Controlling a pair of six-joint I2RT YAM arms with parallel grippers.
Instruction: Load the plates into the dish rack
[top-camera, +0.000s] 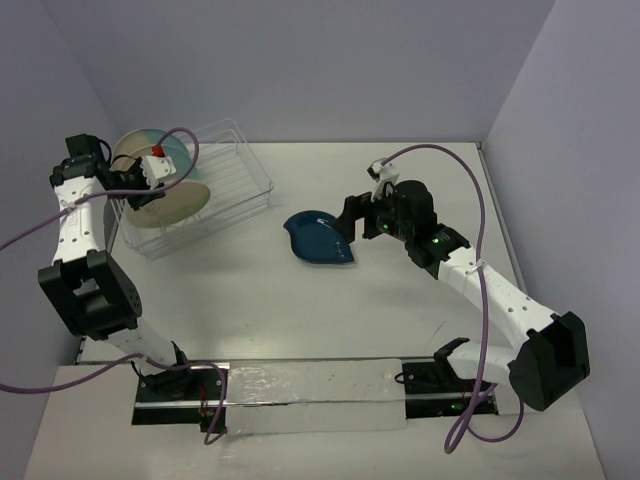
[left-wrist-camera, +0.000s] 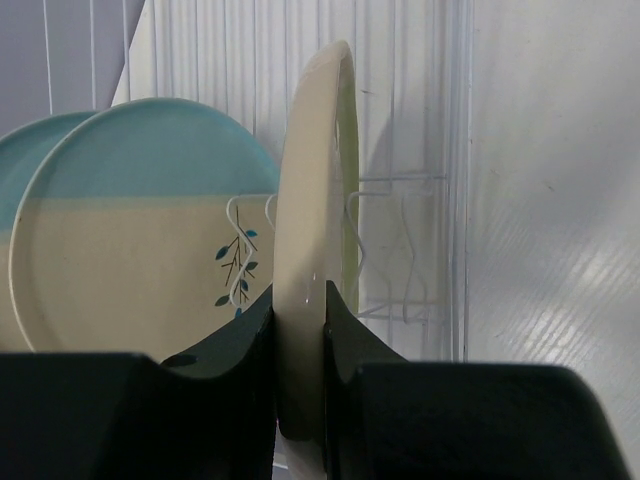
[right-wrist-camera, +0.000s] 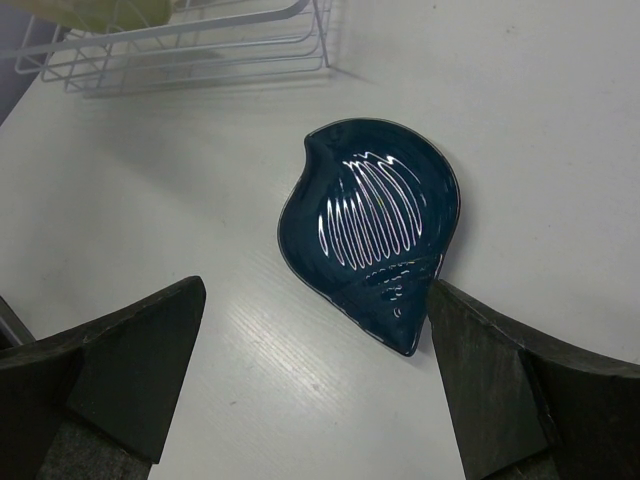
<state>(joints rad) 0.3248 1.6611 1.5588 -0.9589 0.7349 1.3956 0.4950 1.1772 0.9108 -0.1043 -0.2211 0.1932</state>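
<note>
Your left gripper (left-wrist-camera: 298, 300) is clamped on the rim of the cream plate (left-wrist-camera: 312, 200), which stands on edge with its thin rim toward the wrist camera and its pale-green face turned to the right of that view. It hangs over the dish rack (top-camera: 235, 175) at the far-left corner of the counter (top-camera: 300, 320); whether it sits in a slot you cannot tell, since the fingers (left-wrist-camera: 200, 400) hide its lower edge. Just beside it, on its far side, two beige plates with light-blue sections (left-wrist-camera: 130, 260) stand upright in the rack, blue toward the right, and the nearer one carries a small sprig drawing. A red-and-white tag (top-camera: 156, 153) on the left wrist is too small to read. Your right gripper (right-wrist-camera: 315, 320) hovers with its fingers spread wide and holds nothing; it is just beside the dark-teal leaf-shaped plate (right-wrist-camera: 370, 230). That plate lies flat near the middle of the counter, ribbed face up, well apart from the rack. Its long axis slants across the counter, with the curled end toward the far-left corner and the tapered end toward the near-right.
</note>
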